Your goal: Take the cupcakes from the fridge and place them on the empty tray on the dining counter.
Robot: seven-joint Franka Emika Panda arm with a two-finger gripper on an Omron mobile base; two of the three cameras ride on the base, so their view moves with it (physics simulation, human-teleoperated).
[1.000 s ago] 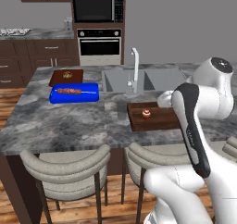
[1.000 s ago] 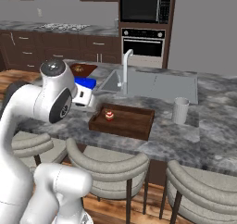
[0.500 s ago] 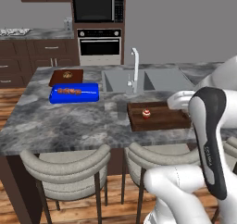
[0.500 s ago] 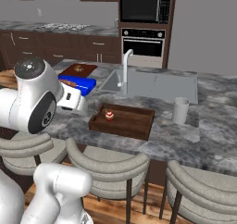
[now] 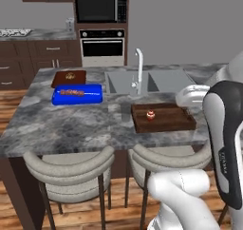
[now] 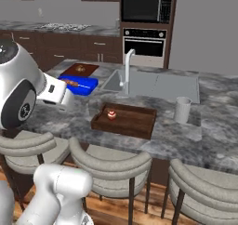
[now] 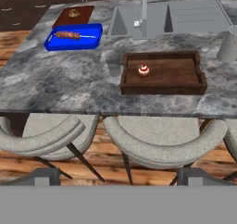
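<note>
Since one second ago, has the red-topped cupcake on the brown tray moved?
No. The red-topped cupcake sits at the same spot in the tray, left of its middle, just in front of the faucet, as before.

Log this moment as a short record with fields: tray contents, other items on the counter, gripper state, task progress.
tray contents: one red-topped cupcake on the wooden tray, near its left end
other items: blue tray holding skewered food; reddish-brown board; grey cup right of the tray
counter: dining counter with inset sink
gripper: open, holding nothing, fingertips low in the hand view
task progress: one cupcake placed; tan one not on the tray
</note>
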